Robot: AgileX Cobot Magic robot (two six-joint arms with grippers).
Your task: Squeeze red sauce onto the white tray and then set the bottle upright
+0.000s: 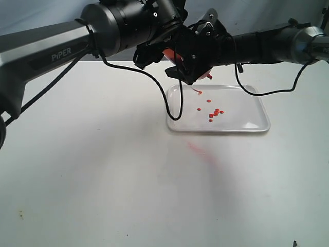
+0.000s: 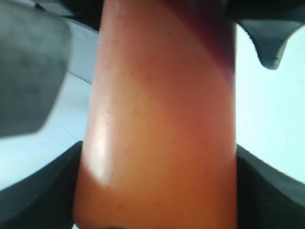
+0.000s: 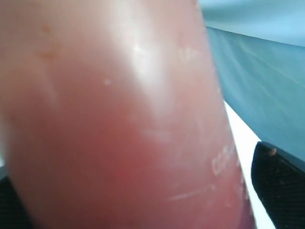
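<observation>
The left hand (image 1: pixel 165 63) grips the bottle (image 2: pixel 162 119); the right hand (image 1: pixel 199 49) seems open. Turn the bottle upright slowly, nozzle over the tray (image 1: pixel 254 105).

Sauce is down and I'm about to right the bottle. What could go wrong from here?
The nozzle hangs near the white tray's far rim; a late drip may miss. The black cable loops down to the tray's left rim and could drag it. Only the left gripper seems to clamp the bottle, so it may slip while tilting up.

Exterior overlooks table (image 1: pixel 103 180); both wrists crowd the bottle (image 2: pixel 157 119).
</observation>
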